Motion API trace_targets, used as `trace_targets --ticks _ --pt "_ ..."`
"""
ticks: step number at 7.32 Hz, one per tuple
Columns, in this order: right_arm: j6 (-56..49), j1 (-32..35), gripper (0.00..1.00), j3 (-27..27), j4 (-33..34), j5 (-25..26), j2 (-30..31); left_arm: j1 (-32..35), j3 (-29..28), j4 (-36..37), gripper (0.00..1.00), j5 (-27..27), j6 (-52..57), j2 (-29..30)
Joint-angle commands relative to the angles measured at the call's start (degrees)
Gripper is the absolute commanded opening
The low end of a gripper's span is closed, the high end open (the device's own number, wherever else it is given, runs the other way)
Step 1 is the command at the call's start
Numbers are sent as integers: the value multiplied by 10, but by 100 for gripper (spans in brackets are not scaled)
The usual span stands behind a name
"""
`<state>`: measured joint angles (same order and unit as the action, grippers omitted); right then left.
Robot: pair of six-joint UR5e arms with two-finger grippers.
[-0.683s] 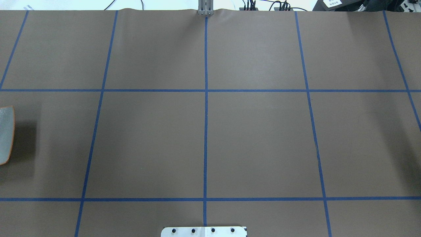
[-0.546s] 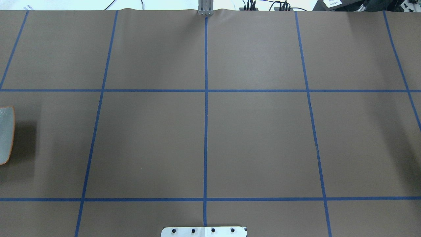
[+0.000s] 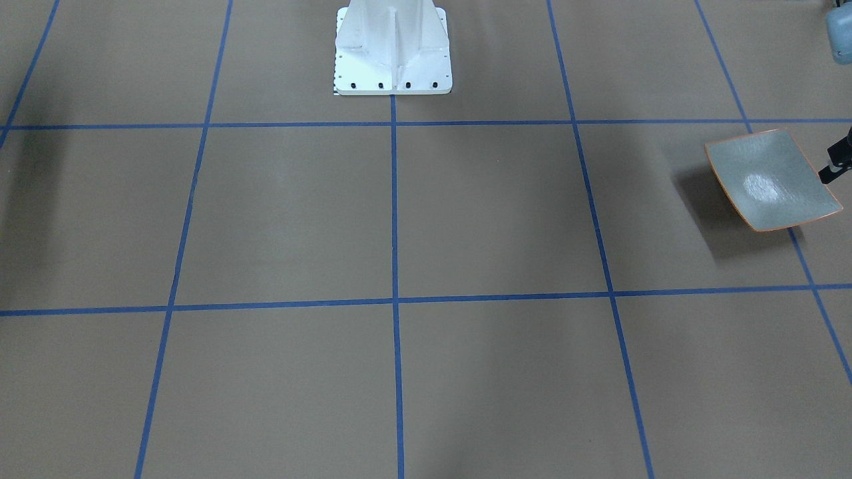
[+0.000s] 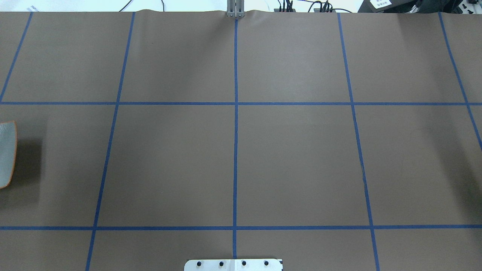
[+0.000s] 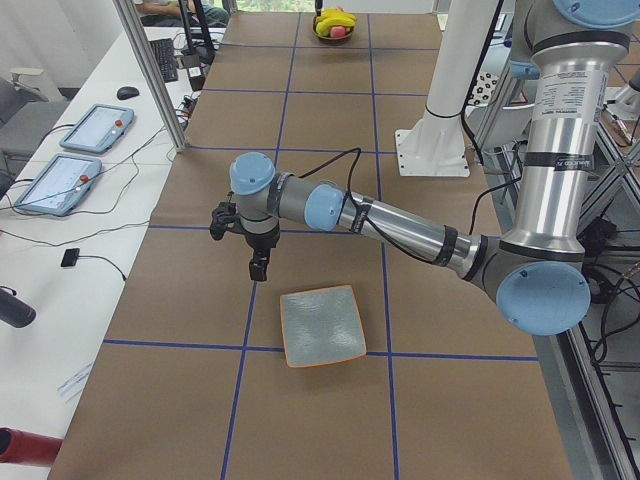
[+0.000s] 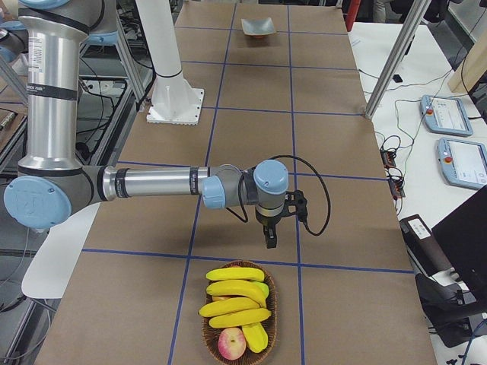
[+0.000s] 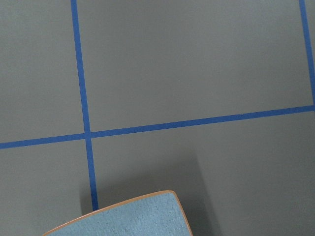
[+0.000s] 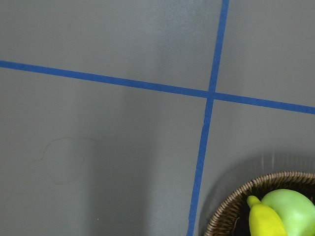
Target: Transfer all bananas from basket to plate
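The bananas (image 6: 234, 298) lie piled in a wicker basket (image 6: 207, 328) at the table's right end; they also show far off in the exterior left view (image 5: 336, 19). One yellow tip (image 8: 265, 220) shows in the right wrist view. The grey-green plate (image 5: 322, 325) with its orange rim is bare at the left end (image 3: 772, 179) (image 4: 5, 154) (image 7: 130, 219). My left gripper (image 5: 258, 268) hangs just beyond the plate's far corner; only a black part of it shows at the front view's edge (image 3: 836, 165). My right gripper (image 6: 270, 239) hangs above the table beside the basket. Both are open.
A pink-red apple (image 6: 232, 344) and a green fruit (image 8: 290, 211) share the basket (image 8: 231, 206). The white robot pedestal (image 3: 393, 46) stands at the table's robot side. Tablets (image 5: 95, 125) and cables lie on the side bench. A metal post (image 5: 150, 70) stands there.
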<state>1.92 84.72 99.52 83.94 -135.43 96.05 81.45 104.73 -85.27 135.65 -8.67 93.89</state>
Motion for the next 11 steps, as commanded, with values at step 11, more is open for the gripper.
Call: trace_targets --ticks 11 --pt "-29 -1 100 -74 -99 32 54 -2 1 -3 100 1 -2 -8"
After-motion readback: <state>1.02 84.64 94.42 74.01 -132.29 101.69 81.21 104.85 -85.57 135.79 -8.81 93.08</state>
